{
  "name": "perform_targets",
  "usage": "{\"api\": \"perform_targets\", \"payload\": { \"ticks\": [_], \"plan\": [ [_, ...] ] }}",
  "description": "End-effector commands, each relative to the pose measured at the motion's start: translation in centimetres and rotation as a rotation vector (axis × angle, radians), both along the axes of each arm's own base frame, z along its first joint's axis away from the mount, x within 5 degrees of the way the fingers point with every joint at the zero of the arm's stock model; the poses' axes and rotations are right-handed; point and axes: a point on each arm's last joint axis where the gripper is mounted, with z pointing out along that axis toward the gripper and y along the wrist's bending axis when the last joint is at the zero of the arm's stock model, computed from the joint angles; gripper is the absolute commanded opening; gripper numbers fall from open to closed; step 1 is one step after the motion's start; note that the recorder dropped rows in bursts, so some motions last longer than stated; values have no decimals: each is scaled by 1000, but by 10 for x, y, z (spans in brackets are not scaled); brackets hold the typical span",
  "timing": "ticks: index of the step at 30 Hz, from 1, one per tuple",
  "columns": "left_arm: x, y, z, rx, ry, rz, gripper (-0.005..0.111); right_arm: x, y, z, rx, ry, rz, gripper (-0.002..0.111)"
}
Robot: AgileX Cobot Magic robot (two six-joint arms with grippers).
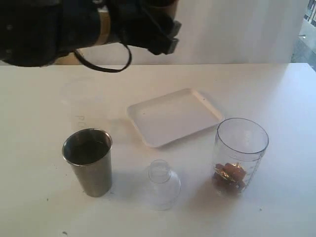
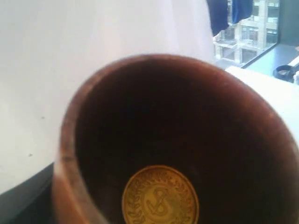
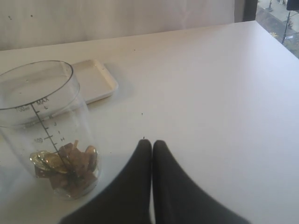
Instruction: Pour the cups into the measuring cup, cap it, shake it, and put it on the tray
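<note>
Brown rounded cup (image 2: 187, 116) holds one embossed gold coin (image 2: 160, 196).

Cut by the exterior view's top and left edges, smeared dark: left arm (image 1: 49, 29); fingers impossible to pick out. Barely traceable on the counter (image 1: 276, 98) near the steel tumbler (image 1: 89, 160): frosted cup (image 1: 81, 101), too faint to judge upright or lying. Cropped by two edges of the left wrist view, soft-focused, hiding the left fingers: brown cup (image 2: 187, 116); clipped likewise, the gold coin (image 2: 160, 196) inside. Sliced by the right wrist view's edge: measuring cup (image 3: 46, 93), contents a jumble past counting, masking part of the tray (image 3: 96, 79).
</note>
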Motion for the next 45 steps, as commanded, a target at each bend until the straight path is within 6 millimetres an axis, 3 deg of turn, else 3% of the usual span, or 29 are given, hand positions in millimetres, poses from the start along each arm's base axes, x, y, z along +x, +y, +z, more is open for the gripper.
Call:
{"api": "perform_targets", "payload": {
  "ticks": [1, 6, 10, 15, 17, 20, 22, 25, 28, 32, 37, 41, 45],
  "plan": [
    [-7, 47, 16, -28, -33, 115, 0, 0, 0, -1, -6, -1, -5, 0],
    [-6, 110, 27, -39, -81, 330, 0, 0, 0, -1, -6, -1, -5, 0],
    [-2, 169, 19, -79, -46, 499, 0, 0, 0, -1, -6, -1, -5, 0],
    [4, 256, -41, -101, 159, 770, 0, 0, 0, -1, -6, -1, -5, 0],
    [7, 274, -59, -117, 233, 795, 0, 0, 0, -1, -6, -1, -5, 0],
    [16, 280, -72, -93, 290, 738, 0, 0, 0, -1, -6, -1, -5, 0],
    [17, 281, -71, -105, 283, 749, 0, 0, 0, -1, -6, -1, -5, 0],
    [18, 271, -66, 53, 214, 586, 0, 0, 0, -1, -6, -1, -5, 0],
    [15, 284, -66, 53, 227, 782, 0, 0, 0, -1, -6, -1, -5, 0],
    [13, 292, -66, 101, 220, 843, 0, 0, 0, -1, -6, -1, -5, 0],
    [12, 297, -72, -86, 245, 946, 0, 0, 0, -1, -6, -1, -5, 0],
    [11, 290, -75, -159, 267, 954, 0, 0, 0, -1, -6, -1, -5, 0],
    [6, 275, -55, -65, 184, 868, 0, 0, 0, -1, -6, -1, -5, 0]
  ]
}}
